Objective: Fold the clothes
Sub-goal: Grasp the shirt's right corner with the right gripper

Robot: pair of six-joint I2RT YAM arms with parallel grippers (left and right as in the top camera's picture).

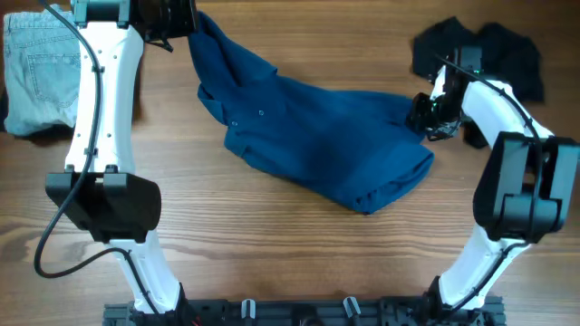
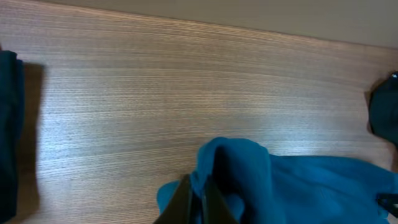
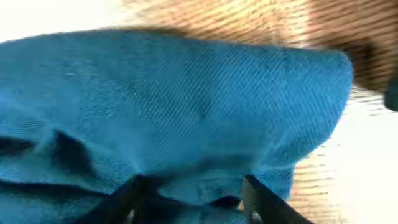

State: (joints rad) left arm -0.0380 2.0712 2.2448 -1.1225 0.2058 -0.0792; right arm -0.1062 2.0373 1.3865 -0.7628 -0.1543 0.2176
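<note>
A dark blue shirt [image 1: 317, 145] lies spread and rumpled across the middle of the table. My left gripper [image 1: 186, 25] is shut on the shirt's far left corner [image 2: 233, 171] and holds it lifted near the back edge. My right gripper [image 1: 424, 113] is at the shirt's right edge; its fingers [image 3: 193, 196] are open with blue cloth [image 3: 186, 106] between them.
Folded light blue jeans [image 1: 38, 72] lie at the far left. A black garment [image 1: 494, 54] lies in a heap at the far right, behind my right arm. The wooden table [image 1: 272, 244] is bare in front of the shirt.
</note>
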